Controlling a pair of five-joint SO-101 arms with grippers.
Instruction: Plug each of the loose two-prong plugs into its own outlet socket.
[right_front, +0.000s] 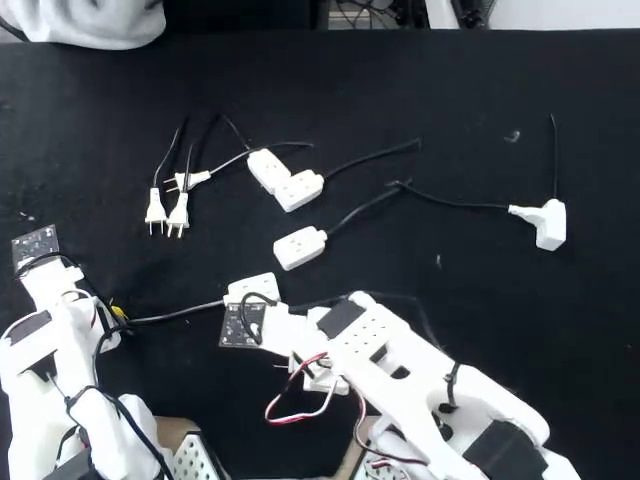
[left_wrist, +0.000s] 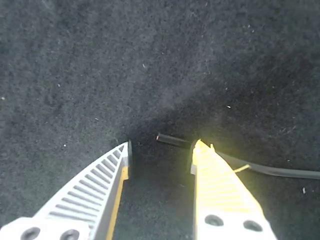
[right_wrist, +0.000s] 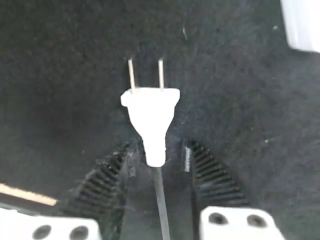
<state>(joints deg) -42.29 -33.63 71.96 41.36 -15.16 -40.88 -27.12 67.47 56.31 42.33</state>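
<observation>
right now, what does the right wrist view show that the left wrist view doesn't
Right wrist view: a white two-prong plug, prongs pointing away, its neck between the open fingers of the right hand with a gap on either side. Farther off is the corner of a white block.

Left wrist view: the loose end of a black cord lying on the table at the tips of the open left hand, the cord passing behind its yellow finger.

Both: the black table cover and an open hand above it.
</observation>
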